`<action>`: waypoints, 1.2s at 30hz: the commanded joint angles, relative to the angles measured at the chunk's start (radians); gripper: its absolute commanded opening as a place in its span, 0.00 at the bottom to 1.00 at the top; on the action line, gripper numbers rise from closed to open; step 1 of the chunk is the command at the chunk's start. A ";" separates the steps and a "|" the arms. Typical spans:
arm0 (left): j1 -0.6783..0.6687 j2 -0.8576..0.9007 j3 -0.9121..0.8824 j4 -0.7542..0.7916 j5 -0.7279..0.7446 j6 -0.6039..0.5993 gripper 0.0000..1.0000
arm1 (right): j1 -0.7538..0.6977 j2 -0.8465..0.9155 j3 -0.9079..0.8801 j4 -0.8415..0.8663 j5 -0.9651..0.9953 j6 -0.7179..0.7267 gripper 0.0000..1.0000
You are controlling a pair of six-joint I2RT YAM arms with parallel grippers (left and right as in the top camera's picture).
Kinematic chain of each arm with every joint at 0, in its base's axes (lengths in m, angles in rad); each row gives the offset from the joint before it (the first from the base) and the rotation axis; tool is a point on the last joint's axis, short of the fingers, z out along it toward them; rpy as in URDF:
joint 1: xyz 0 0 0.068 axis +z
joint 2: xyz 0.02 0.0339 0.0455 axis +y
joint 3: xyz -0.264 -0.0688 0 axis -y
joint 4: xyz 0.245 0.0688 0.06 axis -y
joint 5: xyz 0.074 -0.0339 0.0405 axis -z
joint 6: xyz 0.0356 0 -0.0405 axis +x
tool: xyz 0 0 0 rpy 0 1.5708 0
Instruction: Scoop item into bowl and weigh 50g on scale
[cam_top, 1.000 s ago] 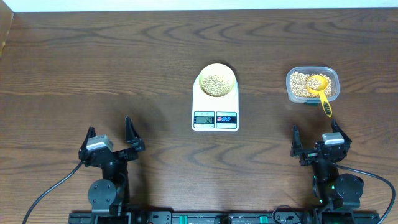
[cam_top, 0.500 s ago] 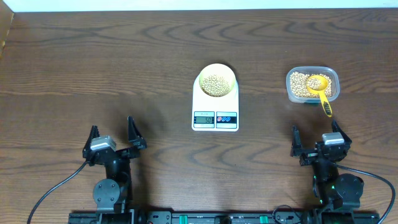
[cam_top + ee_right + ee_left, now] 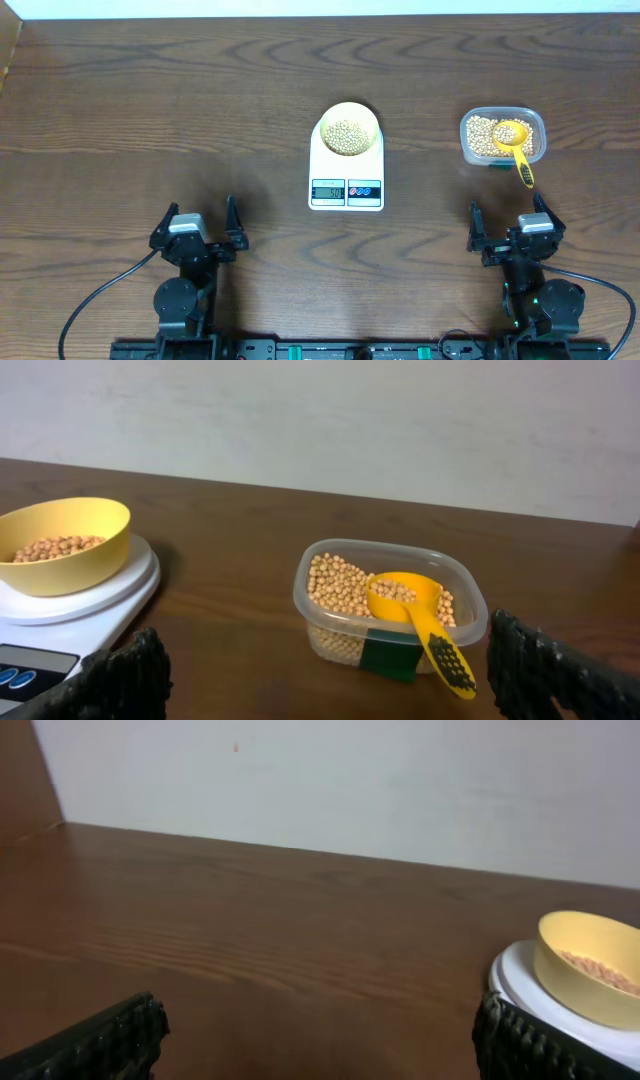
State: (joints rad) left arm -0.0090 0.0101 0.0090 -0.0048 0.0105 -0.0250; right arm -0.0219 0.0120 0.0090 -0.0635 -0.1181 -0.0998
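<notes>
The left gripper (image 3: 200,214) and right gripper (image 3: 507,208) sit wide open and empty at the near side. The bowl (image 3: 323,129), holding beans (image 3: 347,136), stands on the scale (image 3: 321,167) at centre. To its right, a scoop (image 3: 513,139) lies in a bean-filled tub (image 3: 464,137).

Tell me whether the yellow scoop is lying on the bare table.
No, the scoop rests inside the clear tub on the beans, its handle over the rim.
</notes>
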 commanded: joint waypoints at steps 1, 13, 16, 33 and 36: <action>0.004 -0.009 -0.005 -0.063 0.031 0.043 1.00 | 0.009 -0.006 -0.003 -0.003 0.007 -0.014 0.99; 0.004 -0.009 -0.005 -0.069 -0.003 0.043 1.00 | 0.009 -0.006 -0.003 -0.003 0.007 -0.014 0.99; 0.004 -0.009 -0.005 -0.069 -0.006 0.043 1.00 | 0.009 -0.006 -0.003 -0.003 0.007 -0.013 0.99; 0.004 -0.008 -0.005 -0.069 -0.021 0.043 1.00 | 0.009 -0.006 -0.003 -0.003 0.007 -0.014 0.99; 0.004 -0.008 -0.005 -0.069 -0.021 0.044 1.00 | 0.009 -0.006 -0.003 -0.003 0.007 -0.014 0.99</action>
State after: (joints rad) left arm -0.0090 0.0101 0.0135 -0.0227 0.0242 0.0017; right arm -0.0219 0.0120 0.0090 -0.0639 -0.1181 -0.0998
